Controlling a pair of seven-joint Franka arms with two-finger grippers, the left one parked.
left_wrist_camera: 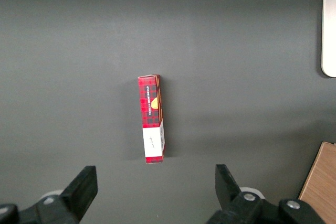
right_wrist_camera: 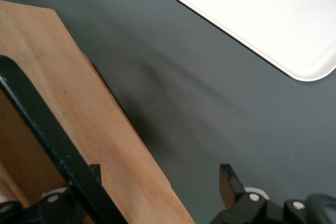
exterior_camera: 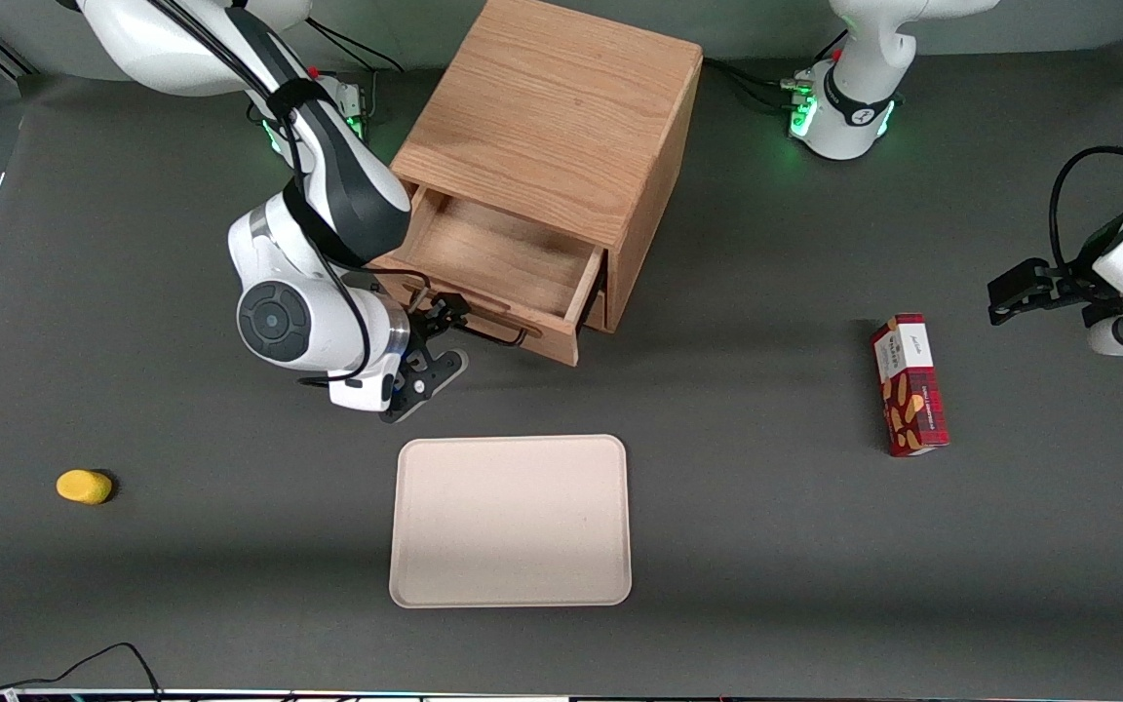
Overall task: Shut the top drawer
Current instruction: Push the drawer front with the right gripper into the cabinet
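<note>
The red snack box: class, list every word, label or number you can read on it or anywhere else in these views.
Red snack box: print on its white end panel and red side, too small and blurred to read.
Top drawer, tray, yellow object: no text.
Gripper at the drawer's handle: no readable marking.

Even, moderately bright overhead light falls on the dark tabletop [exterior_camera: 766, 546], with soft shadows beneath the cabinet [exterior_camera: 561, 127] and the tool [exterior_camera: 430, 341]. The tray [right_wrist_camera: 262, 14] glares nearly white in the right wrist view. There the drawer handle [right_wrist_camera: 47, 145] looks soft and out of focus.
</note>
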